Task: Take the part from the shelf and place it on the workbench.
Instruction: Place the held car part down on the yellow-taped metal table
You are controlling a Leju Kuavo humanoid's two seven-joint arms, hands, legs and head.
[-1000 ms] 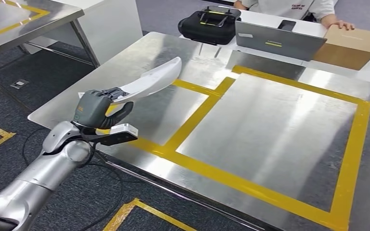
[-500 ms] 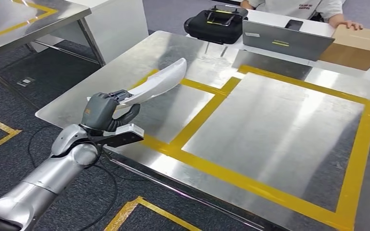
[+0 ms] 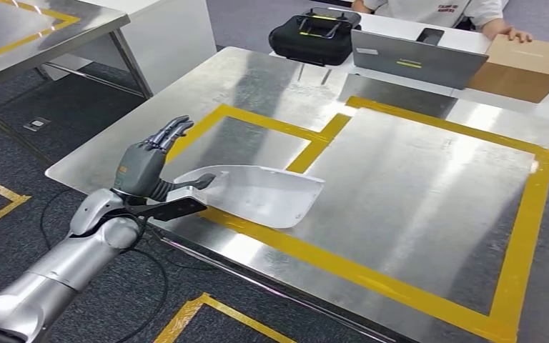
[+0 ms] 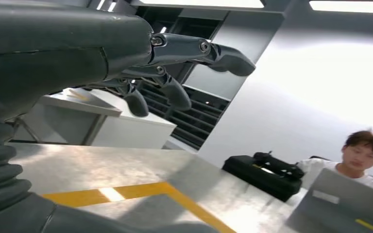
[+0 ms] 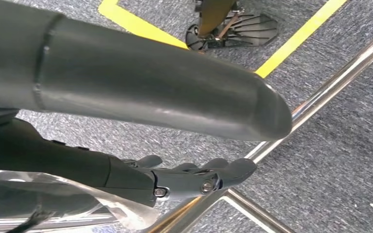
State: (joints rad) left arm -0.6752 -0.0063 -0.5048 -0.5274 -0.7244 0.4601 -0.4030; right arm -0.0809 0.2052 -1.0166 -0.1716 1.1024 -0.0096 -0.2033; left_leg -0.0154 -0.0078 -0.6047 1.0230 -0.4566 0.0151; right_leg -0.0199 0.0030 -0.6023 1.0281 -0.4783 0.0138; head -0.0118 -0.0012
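The curved white plastic part [image 3: 261, 194] lies on the steel workbench [image 3: 414, 186], near the centre of frame; the left hand [image 3: 145, 163], fingers spread, holds nothing; placement looks complete.

Laptop [image 3: 416, 63], cardboard box [image 3: 522, 68], black case [image 3: 313, 34].

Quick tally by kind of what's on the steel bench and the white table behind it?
White part: 1
Black bag: 1
Laptop: 1
Cardboard box: 1
Dark phone-like object: 1
Total: 5
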